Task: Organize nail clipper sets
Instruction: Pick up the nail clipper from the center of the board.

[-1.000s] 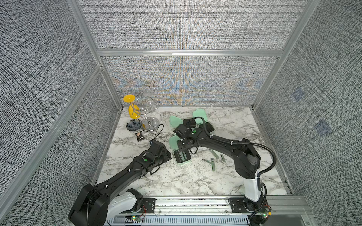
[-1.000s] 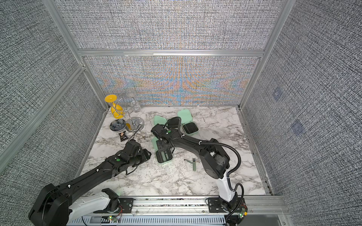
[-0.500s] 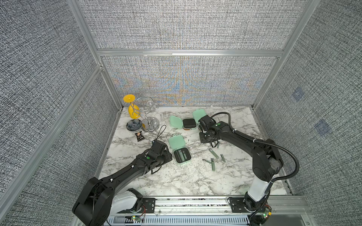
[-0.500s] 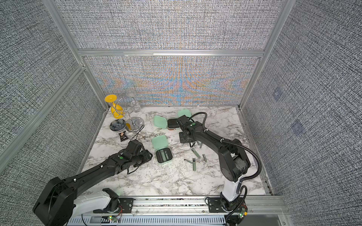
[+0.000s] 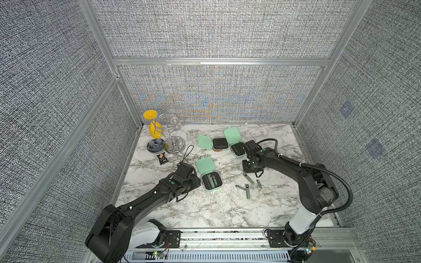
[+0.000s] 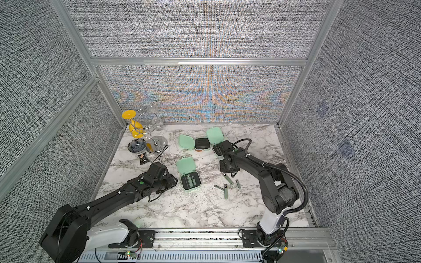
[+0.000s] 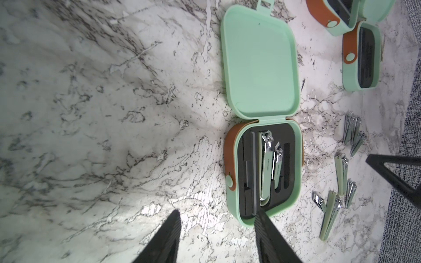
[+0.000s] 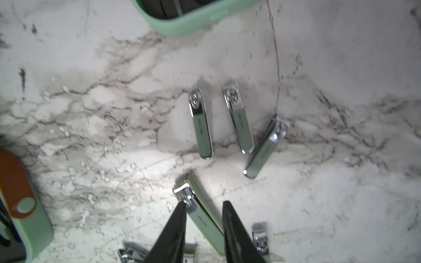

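**Reader:** Marbled tabletop (image 5: 205,211), grey woven walls. Where do the sets lie in both top views?

**Arms:** Three mint cases, all hinged open. The near case (image 5: 211,181) lies toward the table's middle. Two rear cases (image 6: 201,144) sit side by side at the back. Loose clippers (image 5: 247,190) are scattered between the near case and my right arm.

**Reader:** Left wrist view?

**Arms:** My left gripper (image 7: 218,213) stands spread and empty, with one fingertip (image 7: 262,218) over the near case's rim. Two clippers (image 7: 267,164) are seated in its black foam (image 7: 245,205). At least one slot beside them looks vacant.

**Reader:** Right wrist view?

**Arms:** My right gripper (image 8: 204,202) straddles a large clipper (image 8: 205,222) lying flat on the marble. The jaws are apart, but I cannot tell whether they press it. Three smaller clippers (image 8: 239,120) lie beyond it.

**Reader:** How will it handle?

**Arms:** I judge it light, rigid and slick on the plated parts. Lying so low, it may skid or pivot. I would take it across the narrow width at mid-body, on the green lever, not at the chrome head. The cases are probably light too and could slide if nudged.
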